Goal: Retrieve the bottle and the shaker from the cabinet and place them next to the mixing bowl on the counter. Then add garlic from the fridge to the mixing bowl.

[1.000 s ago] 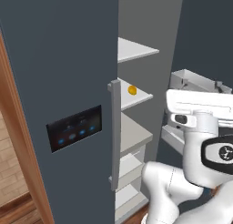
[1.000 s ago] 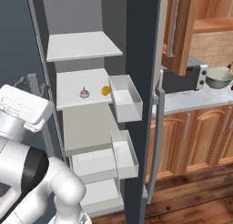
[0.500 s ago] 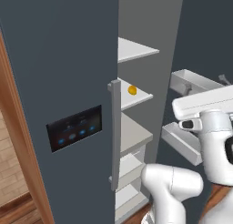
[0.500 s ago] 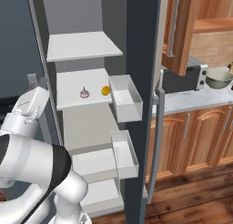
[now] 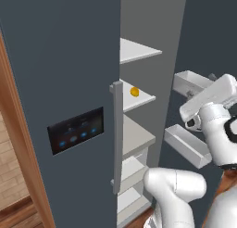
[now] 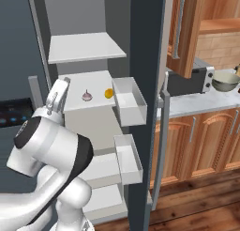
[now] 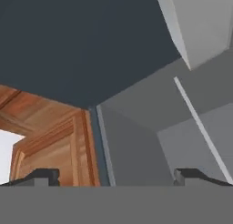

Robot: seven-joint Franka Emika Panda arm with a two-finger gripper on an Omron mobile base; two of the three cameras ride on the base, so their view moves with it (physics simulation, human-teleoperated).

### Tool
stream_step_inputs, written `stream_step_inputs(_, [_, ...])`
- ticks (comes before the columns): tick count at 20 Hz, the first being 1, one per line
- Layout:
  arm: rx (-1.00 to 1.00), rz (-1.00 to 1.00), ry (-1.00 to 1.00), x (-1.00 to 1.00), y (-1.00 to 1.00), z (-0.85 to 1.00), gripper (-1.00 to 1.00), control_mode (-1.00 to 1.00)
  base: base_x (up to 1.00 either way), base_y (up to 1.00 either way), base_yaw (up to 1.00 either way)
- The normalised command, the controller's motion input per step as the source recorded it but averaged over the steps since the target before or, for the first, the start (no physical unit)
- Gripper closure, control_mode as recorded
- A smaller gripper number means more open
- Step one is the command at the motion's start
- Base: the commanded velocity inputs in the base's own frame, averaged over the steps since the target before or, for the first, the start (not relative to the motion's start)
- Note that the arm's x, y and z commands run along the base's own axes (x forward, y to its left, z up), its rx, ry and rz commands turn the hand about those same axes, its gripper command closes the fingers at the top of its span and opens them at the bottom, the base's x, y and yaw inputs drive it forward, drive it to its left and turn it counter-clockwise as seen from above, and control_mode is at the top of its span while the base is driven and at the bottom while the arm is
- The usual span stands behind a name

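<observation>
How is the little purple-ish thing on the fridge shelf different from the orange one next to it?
The pale pinkish-white garlic bulb has a small pointed tip on top, while the small orange-yellow round fruit is smooth and rounded. The garlic bulb sits further from the open fridge door's white bins; the fruit lies right beside them. Both rest on the same white fridge shelf and look about equally small.

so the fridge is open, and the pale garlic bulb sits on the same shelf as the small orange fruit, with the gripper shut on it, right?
Not quite. The gripper is open and empty, per the hand view. The pale garlic bulb does share the white fridge shelf with the small orange fruit.
</observation>
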Motion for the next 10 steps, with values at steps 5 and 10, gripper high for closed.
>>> stream_step_inputs(5, [-0.44, 0.00, 0.50, 0.00, 0.04, -0.06, -1.00, -1.00, 0.00, 0.00, 0.00])
stream_step_inputs(10, [-0.39, 0.00, 0.39, 0.01, 0.18, 0.00, -1.00, -1.00, 0.00, 0.00, 0.00])
